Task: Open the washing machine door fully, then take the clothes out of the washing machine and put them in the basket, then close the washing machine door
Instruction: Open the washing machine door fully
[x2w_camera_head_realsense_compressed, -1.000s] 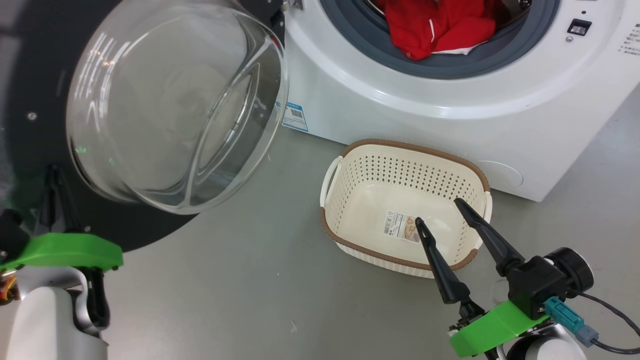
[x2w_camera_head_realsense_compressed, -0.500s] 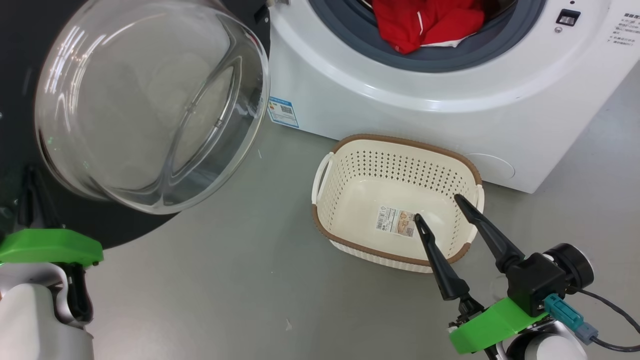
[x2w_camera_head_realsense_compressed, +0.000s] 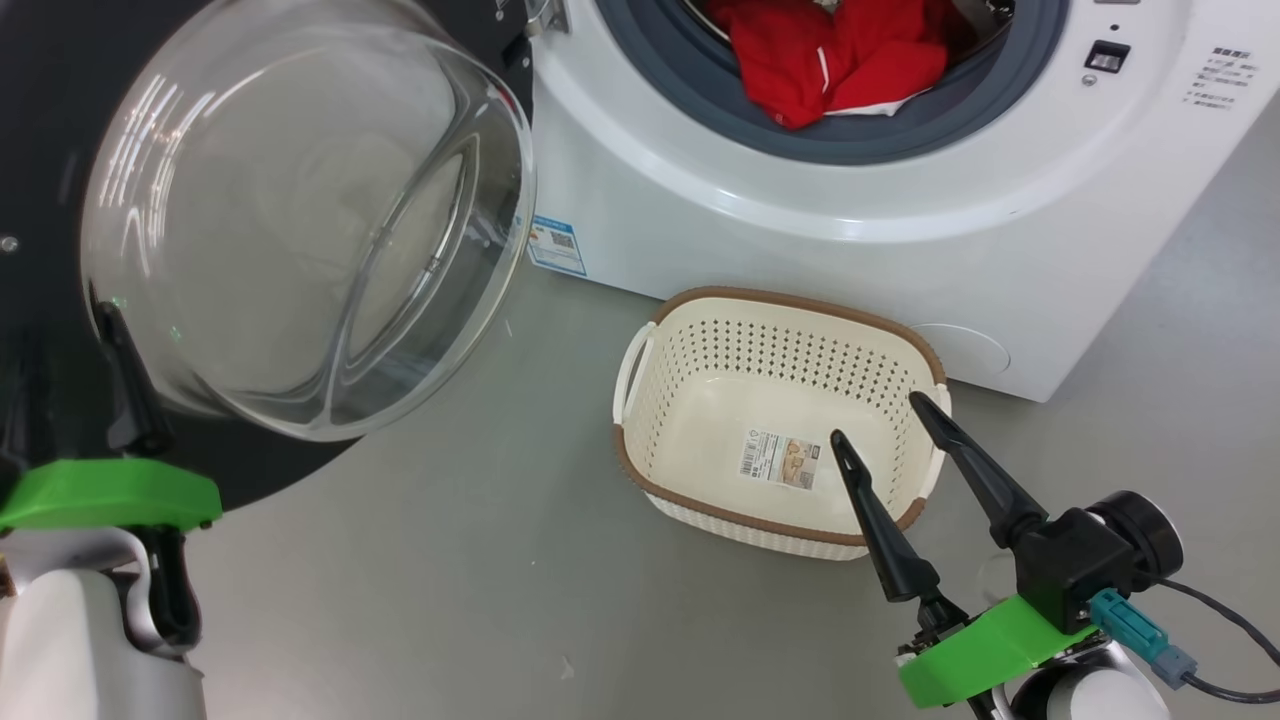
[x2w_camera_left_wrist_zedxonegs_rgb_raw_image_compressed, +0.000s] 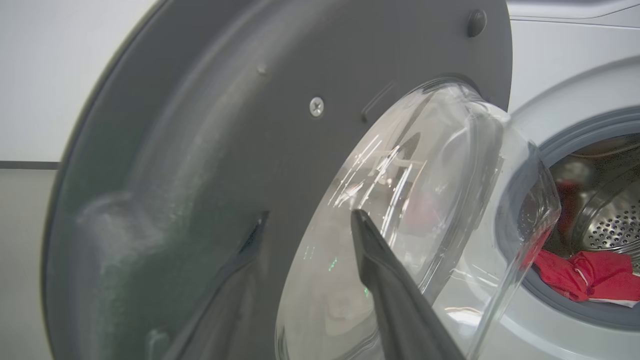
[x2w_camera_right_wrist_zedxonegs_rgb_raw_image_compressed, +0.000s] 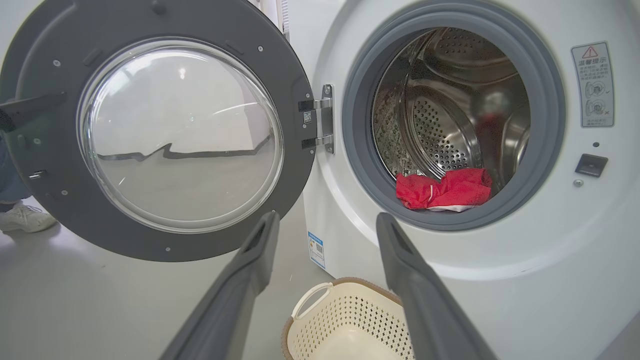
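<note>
The washing machine door (x2w_camera_head_realsense_compressed: 60, 120) stands swung open to the left, its clear porthole (x2w_camera_head_realsense_compressed: 300, 220) bulging toward me. My left gripper (x2w_camera_left_wrist_zedxonegs_rgb_raw_image_compressed: 310, 217) is open right in front of the door's inner face, gripping nothing; one finger (x2w_camera_head_realsense_compressed: 125, 385) shows against the black ring. Red clothes (x2w_camera_head_realsense_compressed: 830, 60) with white trim lie at the drum's mouth in the washing machine (x2w_camera_head_realsense_compressed: 800, 230). The empty basket (x2w_camera_head_realsense_compressed: 800, 300) sits on the floor before the machine. My right gripper (x2w_camera_head_realsense_compressed: 877, 420) hovers open over the basket's near right corner.
A blue label (x2w_camera_head_realsense_compressed: 555, 245) sits low on the washer's front. The steel drum (x2w_camera_right_wrist_zedxonegs_rgb_raw_image_compressed: 440, 100) and grey seal (x2w_camera_right_wrist_zedxonegs_rgb_raw_image_compressed: 360, 150) are in the right wrist view. A person's white shoe (x2w_camera_right_wrist_zedxonegs_rgb_raw_image_compressed: 20, 217) rests on the grey floor beyond the door.
The left gripper's fingers have come apart from shut. The head camera has shifted a little. The right gripper holds the same pose over the basket.
</note>
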